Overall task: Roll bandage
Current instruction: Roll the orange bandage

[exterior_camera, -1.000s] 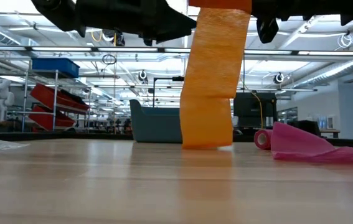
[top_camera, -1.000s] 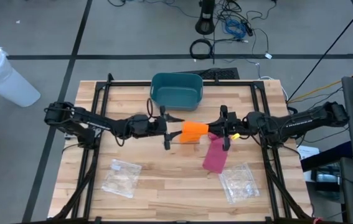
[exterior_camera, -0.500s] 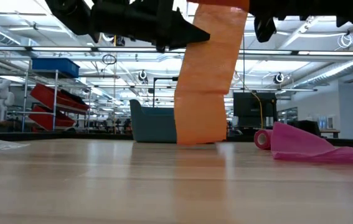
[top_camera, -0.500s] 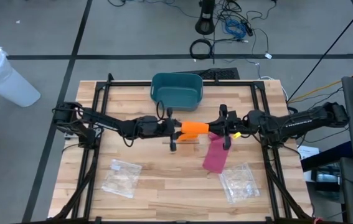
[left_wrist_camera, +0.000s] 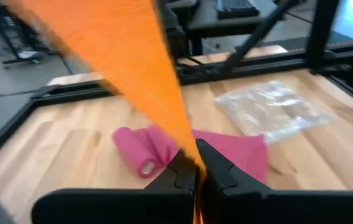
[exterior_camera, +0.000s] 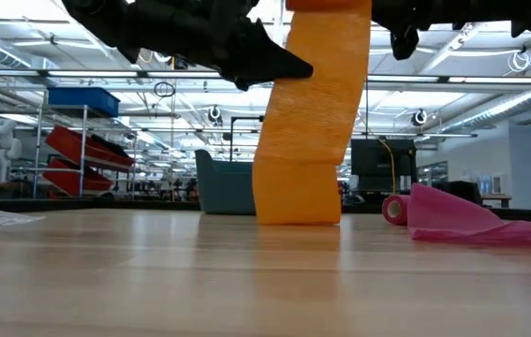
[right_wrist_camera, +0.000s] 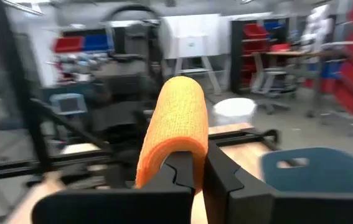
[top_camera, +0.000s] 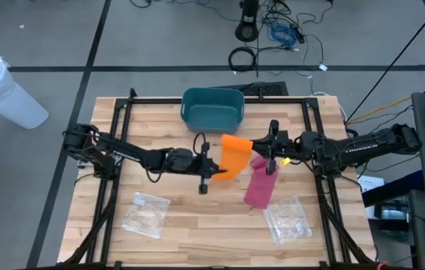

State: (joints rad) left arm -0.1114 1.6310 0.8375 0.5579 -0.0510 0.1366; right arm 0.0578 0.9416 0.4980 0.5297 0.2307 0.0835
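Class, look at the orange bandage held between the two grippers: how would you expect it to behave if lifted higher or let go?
The orange bandage is probably floppy: it hangs in a loose strip and folds where it meets the table. It looks light, since the left gripper pinches only an edge. Released, it would likely collapse, not roll.

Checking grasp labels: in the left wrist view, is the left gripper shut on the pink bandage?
No, the left gripper is shut on the orange bandage; the pink bandage lies on the table beyond.

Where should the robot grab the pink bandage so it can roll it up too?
Probably the rolled end of the pink bandage, coming down from above with a finger on each flat side. That end is a firm little tube lying on the wooden table; the rest is a loose flat tail that would just fold.
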